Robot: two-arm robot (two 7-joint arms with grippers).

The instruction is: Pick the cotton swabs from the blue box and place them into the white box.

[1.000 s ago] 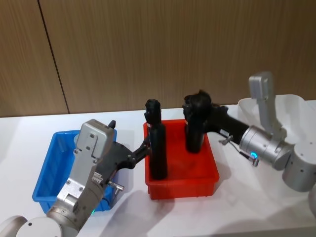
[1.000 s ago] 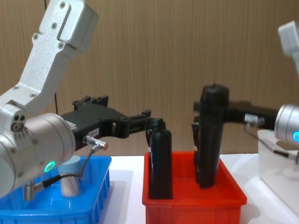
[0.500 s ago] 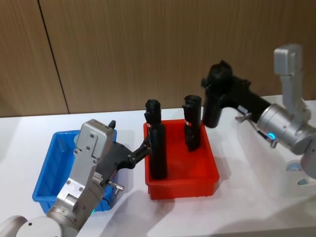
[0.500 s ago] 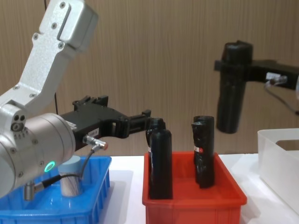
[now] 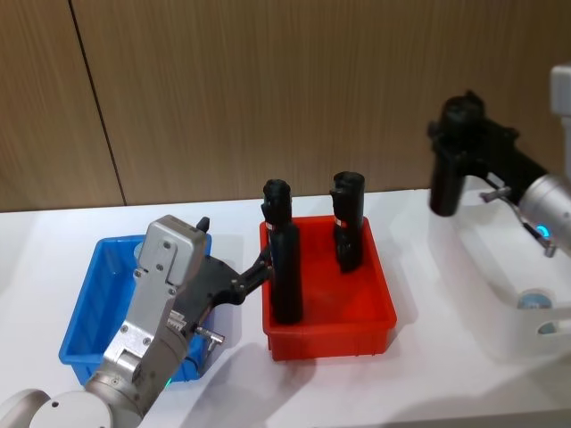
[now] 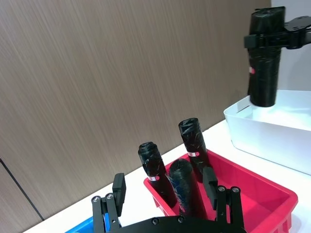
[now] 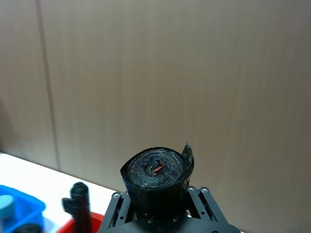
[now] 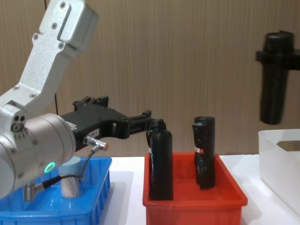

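Gripping a roll of black plastic bags, your right end effector point(image 5: 464, 143) has carried it up out of the red bin point(image 5: 326, 334) and now hangs above the white box's point(image 8: 276, 154) near rim. That isn't a cotton swab tub point(image 8: 71, 180); one sits in the blue box point(image 8: 56, 208), below your left end effector point(image 8: 145, 123), whose fingers are open. Open air surrounds the roll.

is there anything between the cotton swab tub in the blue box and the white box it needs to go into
Yes. The red bin with upright rolls of black plastic bags sits between the blue box, holding the cotton swab tub, and the white box.
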